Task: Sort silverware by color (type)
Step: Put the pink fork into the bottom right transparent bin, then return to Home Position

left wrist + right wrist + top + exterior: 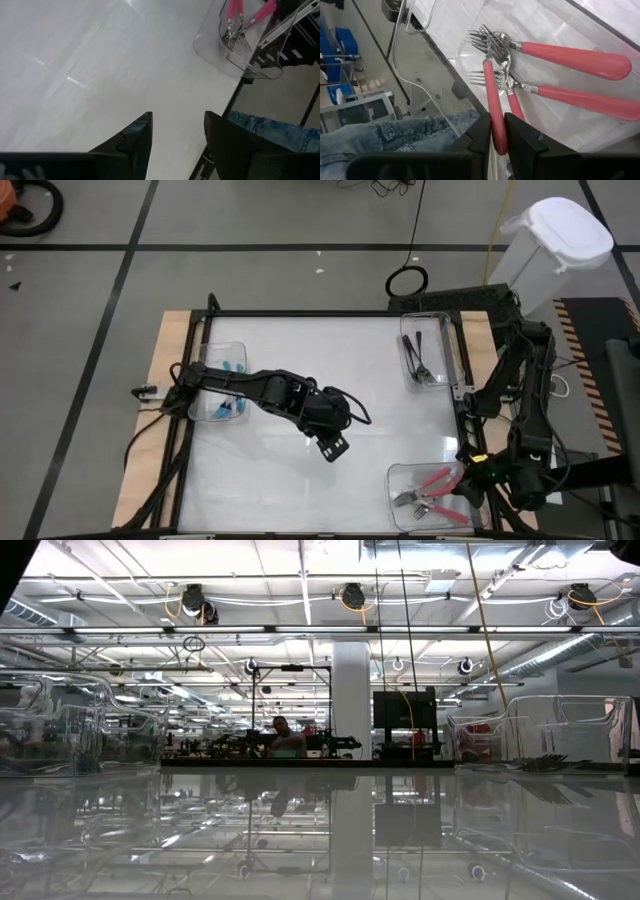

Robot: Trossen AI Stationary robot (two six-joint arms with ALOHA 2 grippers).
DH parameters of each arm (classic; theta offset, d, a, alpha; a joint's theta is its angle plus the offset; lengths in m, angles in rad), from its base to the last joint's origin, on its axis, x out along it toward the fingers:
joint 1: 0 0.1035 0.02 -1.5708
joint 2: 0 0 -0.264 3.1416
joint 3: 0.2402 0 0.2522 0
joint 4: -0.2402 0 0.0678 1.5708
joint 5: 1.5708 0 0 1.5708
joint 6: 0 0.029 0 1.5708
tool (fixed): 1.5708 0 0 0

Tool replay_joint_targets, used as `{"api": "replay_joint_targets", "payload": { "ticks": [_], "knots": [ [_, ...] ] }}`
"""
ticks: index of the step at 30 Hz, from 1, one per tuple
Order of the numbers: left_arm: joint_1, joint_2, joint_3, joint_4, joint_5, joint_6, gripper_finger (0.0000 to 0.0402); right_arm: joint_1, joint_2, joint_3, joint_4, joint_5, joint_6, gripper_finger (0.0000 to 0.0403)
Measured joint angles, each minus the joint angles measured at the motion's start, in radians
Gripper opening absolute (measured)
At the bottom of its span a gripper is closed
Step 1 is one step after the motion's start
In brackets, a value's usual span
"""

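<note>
My right gripper (498, 137) is at the near right corner of the table (300, 350), over a clear bin (400, 480). Its fingers are pinched narrow on the handle of a pink-handled fork (492, 100), whose tines rest among the other pink-handled forks (580, 60) lying in that bin. My left gripper (177, 135) hovers over the bare middle of the table, fingers parted, holding nothing. Teal-handled forks (228, 405) lie in the left bin (200, 380); black forks (418, 360) lie in the far right bin (440, 325).

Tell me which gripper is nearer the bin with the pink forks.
Right. The right gripper is at the bin, closed on a pink fork over it; the left gripper hangs over mid-table, apart from it.
</note>
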Motion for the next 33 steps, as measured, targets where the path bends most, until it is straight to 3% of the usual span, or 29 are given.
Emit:
{"api": "replay_joint_targets", "payload": {
  "ticks": [8,20,33],
  "knots": [
    [-0.002,0.0,0.0,0.0,0.0,-0.007,0.0179,0.0,0.001,0.0,-0.049,-0.005,0.007,0.0051],
    [-0.007,0.0,0.0,0.0,0.0,-0.021,0.0179,-0.001,0.002,0.0,-0.132,-0.054,0.006,0.0125],
    [-0.007,0.0,0.0,0.0,0.0,-0.022,0.0179,-0.001,0.002,0.0,-0.167,-0.106,-0.034,0.0152]
  ]
}}
